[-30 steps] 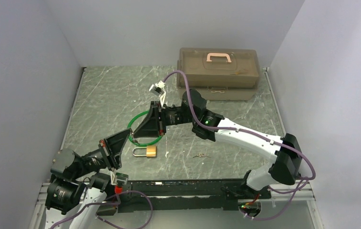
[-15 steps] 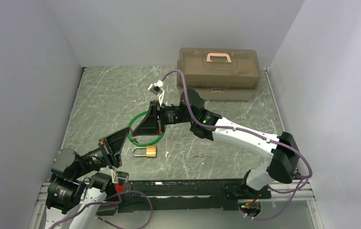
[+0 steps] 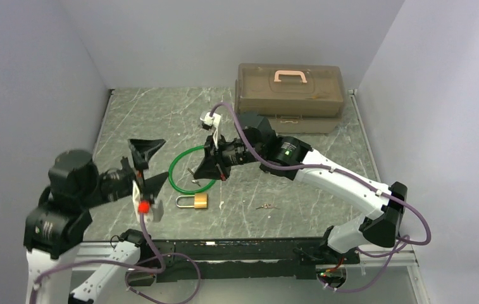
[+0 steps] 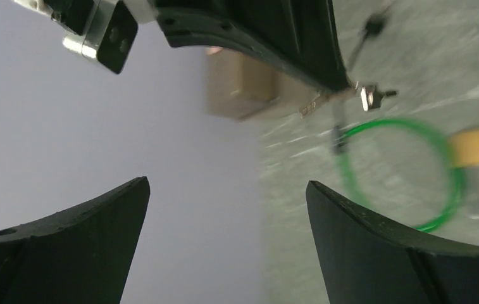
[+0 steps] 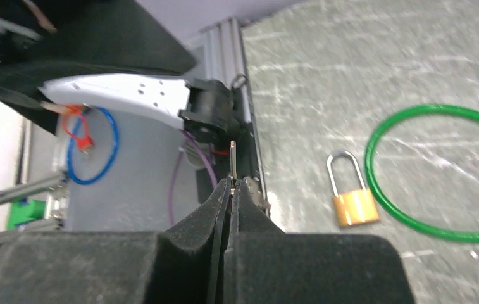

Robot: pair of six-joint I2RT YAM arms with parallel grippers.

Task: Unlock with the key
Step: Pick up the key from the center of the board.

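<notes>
Key (image 5: 233, 162): a thin silver blade stands out from between the fingertips of the right tool (image 5: 231, 187), which is pressed together and clamped on it, held above the bench (image 3: 325, 190) near the centre of the top view, over the right part of the green ring (image 3: 171, 171). The bench is grey-green and marbled. A brown toolbox (image 3: 289, 88) with a pink handle stands at upper centre-right, against the back wall. The left tool (image 3: 143, 166), left of centre, has its fingers spread wide apart. The ring lies flat. A brass padlock (image 3: 200, 201) lies just below it, shackle pointing left. A small bunch of keys (image 3: 264, 206) lies right of the padlock, apart from it.
</notes>
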